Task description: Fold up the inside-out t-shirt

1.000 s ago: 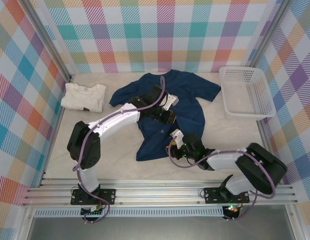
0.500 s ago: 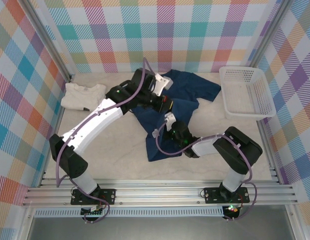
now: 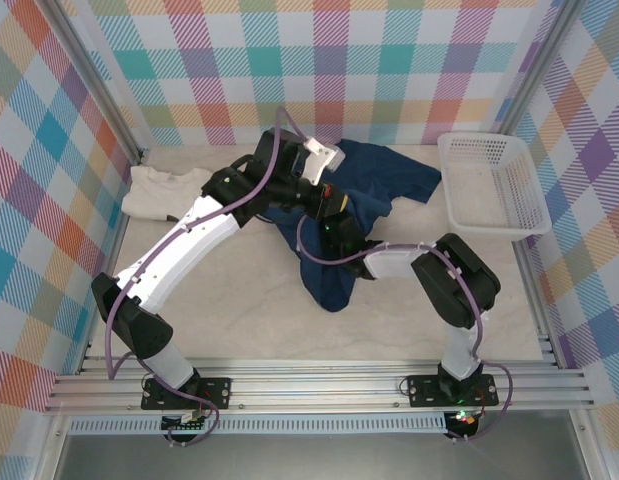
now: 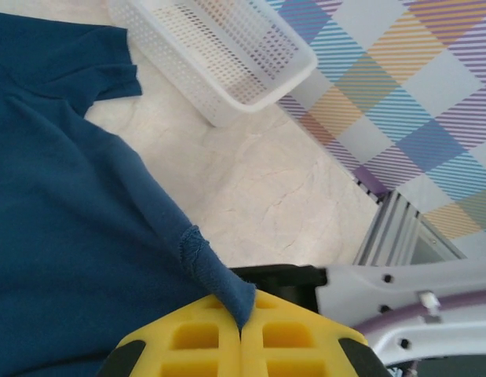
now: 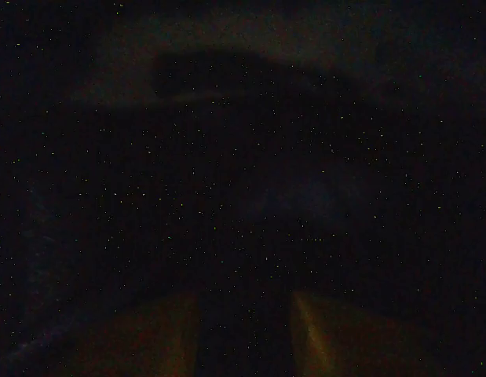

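The dark navy t-shirt (image 3: 389,175) lies bunched at the back middle of the table, with a lower flap trailing toward me. My left gripper (image 3: 327,206) hangs above it, shut on a raised edge of the cloth. In the left wrist view the yellow pads (image 4: 188,342) of the left gripper (image 4: 243,323) pinch a navy hem of the t-shirt (image 4: 54,196). My right arm (image 3: 394,263) reaches in from the right and its gripper end is buried under the cloth. The right wrist view is nearly black, and the right gripper (image 5: 244,338) shows two dim fingers (image 5: 321,338) standing apart.
A white plastic basket (image 3: 489,226) stands at the back right, also in the left wrist view (image 4: 227,102). A folded cream-white shirt (image 3: 167,192) lies at the back left. Checked walls close the table on three sides.
My left gripper has lifted the hem back toward the far wall. My right arm has pushed farther in under the shirt, which has bunched up and shifted right.
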You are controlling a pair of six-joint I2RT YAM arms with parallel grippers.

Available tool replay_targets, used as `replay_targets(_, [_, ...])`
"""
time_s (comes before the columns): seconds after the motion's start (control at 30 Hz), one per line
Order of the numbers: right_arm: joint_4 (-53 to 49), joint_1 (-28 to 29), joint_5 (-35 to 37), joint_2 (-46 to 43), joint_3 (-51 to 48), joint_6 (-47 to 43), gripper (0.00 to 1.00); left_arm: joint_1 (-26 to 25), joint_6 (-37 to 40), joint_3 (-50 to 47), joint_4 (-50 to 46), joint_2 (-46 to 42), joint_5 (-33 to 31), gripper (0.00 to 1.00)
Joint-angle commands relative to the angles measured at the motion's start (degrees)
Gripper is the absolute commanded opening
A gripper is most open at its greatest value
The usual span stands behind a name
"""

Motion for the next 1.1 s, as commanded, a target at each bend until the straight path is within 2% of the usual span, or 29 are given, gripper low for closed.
replay_targets(0.0, [-8.9, -4.0, -4.4, 2.0, 4.2, 6.8, 0.38, 0.6, -1.6, 0.5, 5.1, -3.9, 5.7, 0.00])
replay_targets(0.1, [-11.4, -5.3, -6.8, 3.4, 7.6, 6.4, 0.40, 0.6, -1.5, -0.4, 5.6, -5.9, 7.1, 0.00])
replay_targets(0.23, [-11.6, -6.2, -10.4, 3.7, 9.5, 2.8, 0.43, 0.6, -0.3, -2.7, 4.9, -8.0, 1.7, 0.00])
replay_targets(0.3, [-9.2, -6.5, -13.0, 2.6, 8.1, 0.9, 0.44, 0.6, 0.5, -3.3, 4.0, -8.2, -2.0, 0.00])
replay_targets(0.37, [-7.7, -6.8, -16.9, 0.4, 5.9, -3.1, 0.44, 0.6, 1.1, -3.5, 2.6, -8.2, -9.3, 0.00])
replay_targets(0.47, [-6.7, -7.3, -18.9, -3.9, 0.9, -7.1, 0.44, 0.6, 1.7, -3.5, 1.2, -7.8, -19.6, 0.00])
replay_targets(0.53, [-5.0, -8.1, -21.1, -6.5, -2.7, -7.9, 0.45, 0.7, 1.9, -3.6, 1.1, -7.7, -22.5, 0.00])
replay_targets(0.63, [-3.2, -9.0, -23.2, -7.7, -5.1, -7.2, 0.47, 0.7, 2.0, -3.6, 1.6, -7.5, -20.2, 0.00])
replay_targets(0.87, [-12.1, -9.2, -15.4, -1.1, 6.4, -2.9, 0.47, 0.7, 2.3, -4.1, 5.5, -8.8, -3.0, 0.00])
replay_targets(1.07, [-14.8, -8.7, -11.6, 3.5, 12.7, -5.3, 0.49, 0.7, -0.2, -1.8, 11.0, -11.1, -1.4, 0.00])
